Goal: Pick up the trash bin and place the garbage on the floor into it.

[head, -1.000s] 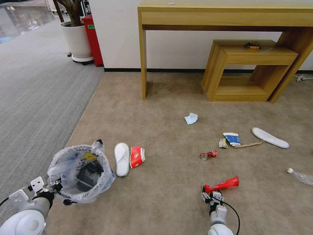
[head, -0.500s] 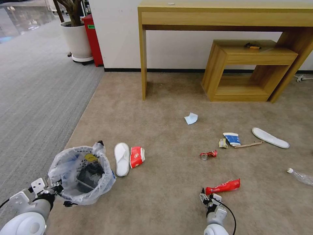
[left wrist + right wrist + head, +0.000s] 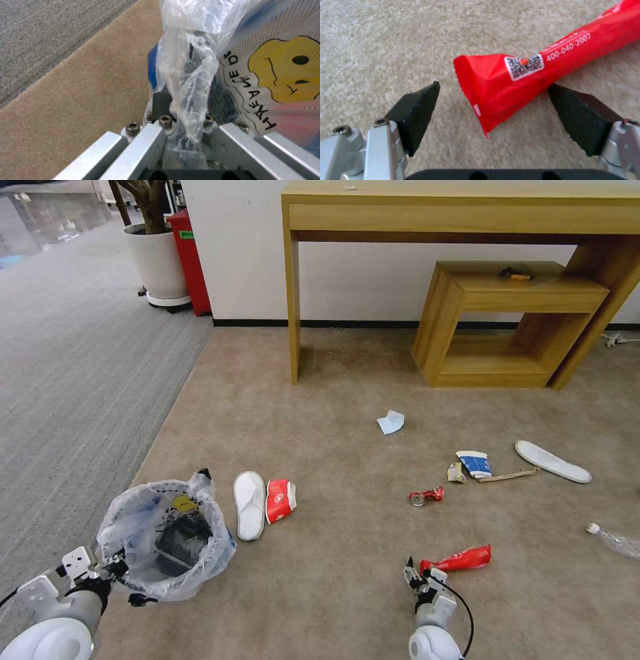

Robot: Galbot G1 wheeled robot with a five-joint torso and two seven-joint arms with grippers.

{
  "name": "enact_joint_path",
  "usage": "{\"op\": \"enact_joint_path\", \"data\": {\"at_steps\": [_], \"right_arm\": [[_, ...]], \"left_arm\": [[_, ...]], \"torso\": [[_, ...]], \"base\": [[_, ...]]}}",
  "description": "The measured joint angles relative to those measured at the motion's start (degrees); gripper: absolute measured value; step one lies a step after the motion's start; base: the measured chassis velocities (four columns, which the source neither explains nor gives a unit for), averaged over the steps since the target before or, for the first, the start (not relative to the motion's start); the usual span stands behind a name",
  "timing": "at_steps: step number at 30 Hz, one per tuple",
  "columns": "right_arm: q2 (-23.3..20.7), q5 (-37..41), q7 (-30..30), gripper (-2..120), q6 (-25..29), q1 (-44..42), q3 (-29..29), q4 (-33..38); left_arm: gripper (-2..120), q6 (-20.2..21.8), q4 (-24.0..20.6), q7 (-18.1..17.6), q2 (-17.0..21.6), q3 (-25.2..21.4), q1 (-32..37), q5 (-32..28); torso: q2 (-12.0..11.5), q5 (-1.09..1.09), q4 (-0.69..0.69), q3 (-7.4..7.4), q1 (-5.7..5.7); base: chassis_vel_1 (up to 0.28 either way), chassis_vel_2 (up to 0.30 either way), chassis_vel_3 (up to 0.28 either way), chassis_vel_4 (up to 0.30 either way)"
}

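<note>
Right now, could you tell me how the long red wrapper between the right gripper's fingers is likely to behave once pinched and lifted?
The red wrapper looks like thin, glossy film, so it is probably light and somewhat slippery. Its end is flattened and creased between the open right gripper, so it may crumple. Gripped at one end, the rest would likely droop.

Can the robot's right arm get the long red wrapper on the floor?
Probably yes. The right gripper is open, and the wrapper end lies between its fingers on bare carpet, with nothing in the way.
</note>
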Motion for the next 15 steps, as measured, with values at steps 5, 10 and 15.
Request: {"op": "enact_joint_path", "data": {"at_steps": [5, 10, 15], "right_arm": [[-0.07, -0.51, -0.01, 83, 0.02, 1.52, -0.12, -1.19], [-0.12, -0.72, -0.11, 78, 0.21, 2.08, -0.01, -2.31], [-0.08, -1.09, -0.53, 71, 0.73, 2.45, -0.01, -3.40]], "left_arm": [[0, -0.16, 0.45, 0.07, -0.07, 0.09, -0.24, 0.08], [0, -0.30, 0.54, 0.16, -0.10, 0.10, -0.10, 0.15], [0, -0.53, 0.54, 0.23, -0.11, 0.03, 0.05, 0.20]], "torso": [[0.00, 0.00, 0.00, 0.00, 0.00], [0.00, 0.00, 0.00, 0.00, 0.00], [0.00, 0.00, 0.00, 0.00, 0.00]], "base": [[0.000, 0.000, 0.000, 0.000], [0.000, 0.000, 0.000, 0.000], [0.000, 0.000, 0.000, 0.000]]}}
